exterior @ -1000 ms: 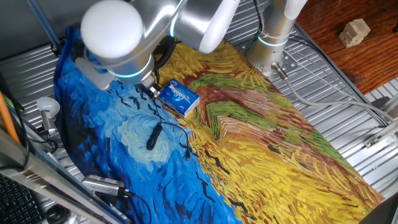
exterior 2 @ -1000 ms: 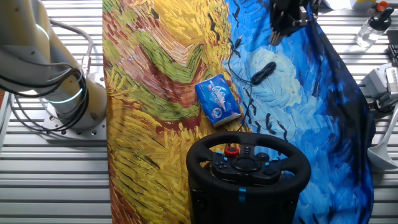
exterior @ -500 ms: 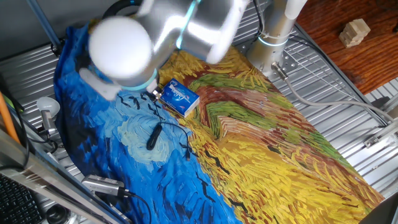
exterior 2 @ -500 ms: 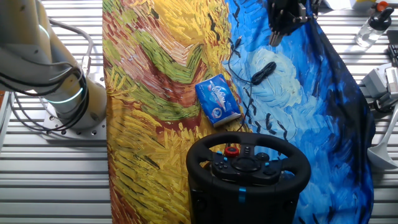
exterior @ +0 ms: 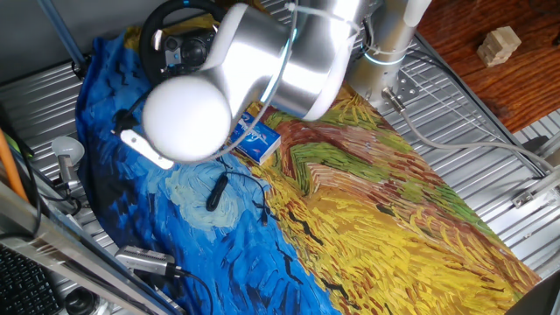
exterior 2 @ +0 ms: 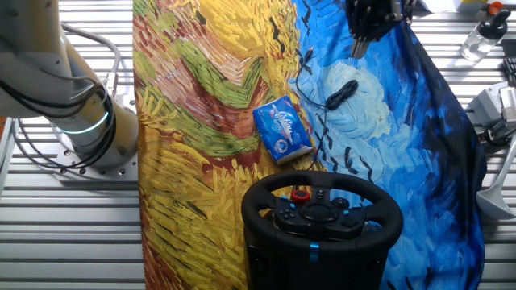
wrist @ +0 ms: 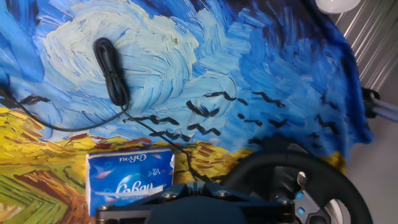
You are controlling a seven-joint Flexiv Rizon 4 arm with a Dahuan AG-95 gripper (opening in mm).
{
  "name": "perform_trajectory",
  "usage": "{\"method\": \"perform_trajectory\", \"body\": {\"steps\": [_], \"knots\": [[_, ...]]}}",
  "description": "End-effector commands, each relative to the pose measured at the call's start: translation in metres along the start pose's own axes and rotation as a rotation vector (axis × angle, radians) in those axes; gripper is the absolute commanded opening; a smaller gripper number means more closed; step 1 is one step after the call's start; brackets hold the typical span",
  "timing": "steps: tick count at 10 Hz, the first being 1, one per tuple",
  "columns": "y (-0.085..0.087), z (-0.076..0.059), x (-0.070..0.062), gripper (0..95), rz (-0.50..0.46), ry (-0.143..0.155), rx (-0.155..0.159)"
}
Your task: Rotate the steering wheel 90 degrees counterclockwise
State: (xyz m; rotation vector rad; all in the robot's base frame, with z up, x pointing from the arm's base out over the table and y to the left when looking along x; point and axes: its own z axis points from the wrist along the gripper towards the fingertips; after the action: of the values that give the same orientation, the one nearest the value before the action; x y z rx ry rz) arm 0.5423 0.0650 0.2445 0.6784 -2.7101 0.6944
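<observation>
The steering wheel (exterior 2: 260, 200) is black with a hub of red and coloured buttons and stands at the near edge of the cloth in the other fixed view. It also shows at the top left in one fixed view (exterior: 156, 24) and as a rim arc at the bottom right of the hand view (wrist: 292, 167). My gripper (exterior 2: 359, 47) hangs over the blue part of the cloth, far from the wheel, its fingers together and empty. In the hand view the gripper (wrist: 196, 186) points towards the blue box (wrist: 127, 177) and the wheel.
The blue box (exterior 2: 282, 129) lies near the wheel. A black cable bundle (exterior 2: 342, 93) with thin wire lies on the painted cloth (exterior 2: 201, 80). The arm's base (exterior 2: 89, 121) stands left of the cloth. A spray bottle (exterior 2: 481, 32) stands at the far right.
The arm's elbow has swung right and down in one fixed view, uncovering the wheel. The gripper has shifted only slightly over the blue cloth. The wheel has not turned.
</observation>
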Motion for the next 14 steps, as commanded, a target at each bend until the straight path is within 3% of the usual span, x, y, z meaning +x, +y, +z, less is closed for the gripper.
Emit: {"method": "perform_trajectory", "body": {"steps": [1, 10, 14], "knots": [[0.000, -0.001, -0.001, 0.0, 0.001, 0.001, -0.003], [0.000, 0.000, 0.000, 0.0, -0.049, -0.009, 0.004], [-0.013, 0.026, 0.027, 0.0, -0.088, -0.032, 0.055]]}}
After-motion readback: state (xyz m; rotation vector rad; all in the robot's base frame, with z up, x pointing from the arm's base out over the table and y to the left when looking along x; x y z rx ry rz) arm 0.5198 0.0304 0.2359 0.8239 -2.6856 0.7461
